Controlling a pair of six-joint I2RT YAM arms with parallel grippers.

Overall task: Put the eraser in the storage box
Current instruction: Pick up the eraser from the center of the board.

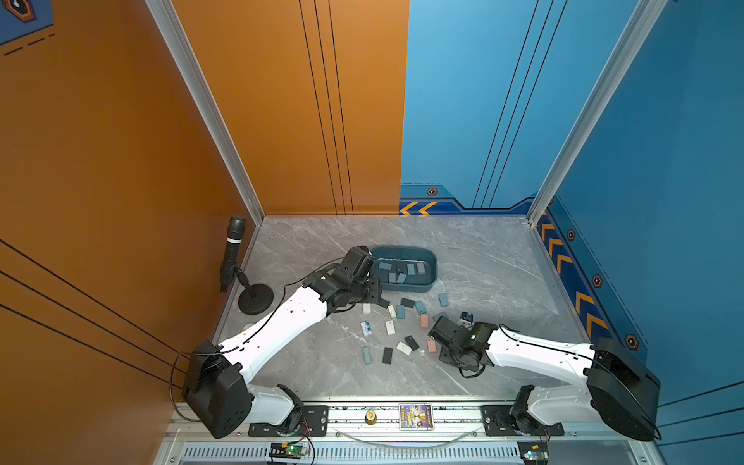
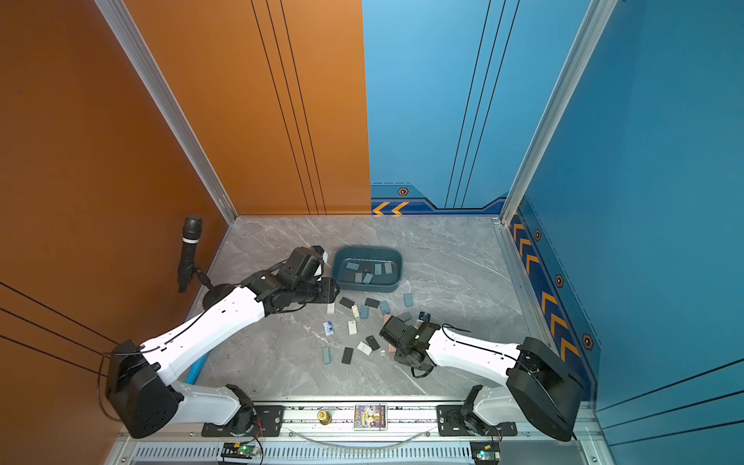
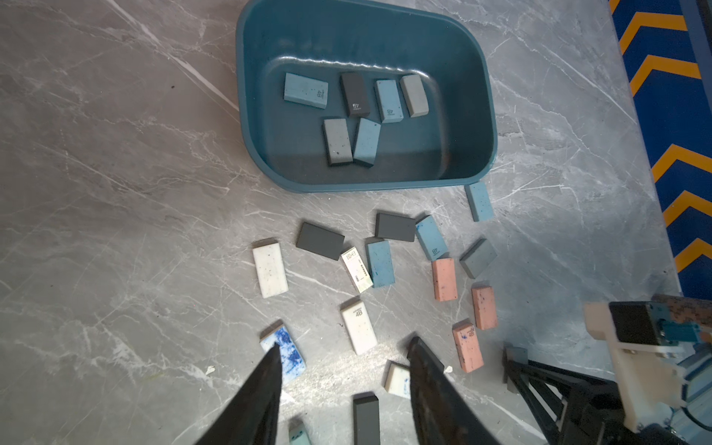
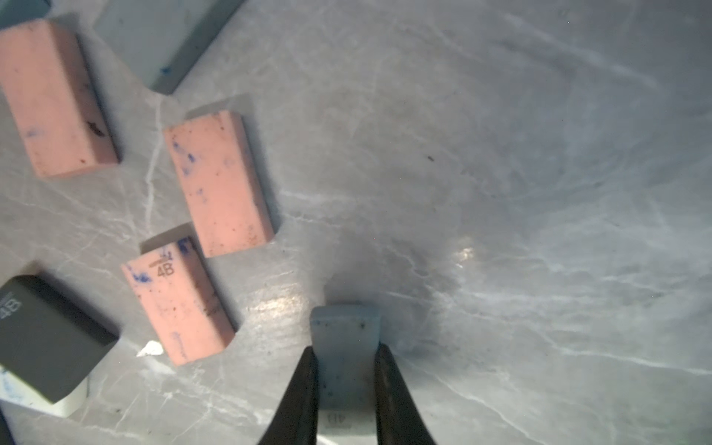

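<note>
Grasping is in hand: a grey-blue eraser (image 4: 345, 327) is pinched by the right claw (image 4: 346, 348), low at the worktop (image 1: 483, 261), well apart from the storage box (image 1: 406, 287). The left claw (image 3: 345, 345) is seen open, empty. Next, lifting and carrying over the box rim is needed.

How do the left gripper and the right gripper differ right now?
The left gripper stands open and empty; the right gripper is closed on a grey eraser. The left gripper hangs high over the scattered erasers, facing the storage box; the right gripper sits low near the table, beside three pink erasers. Both have black tapered fingers.
</note>
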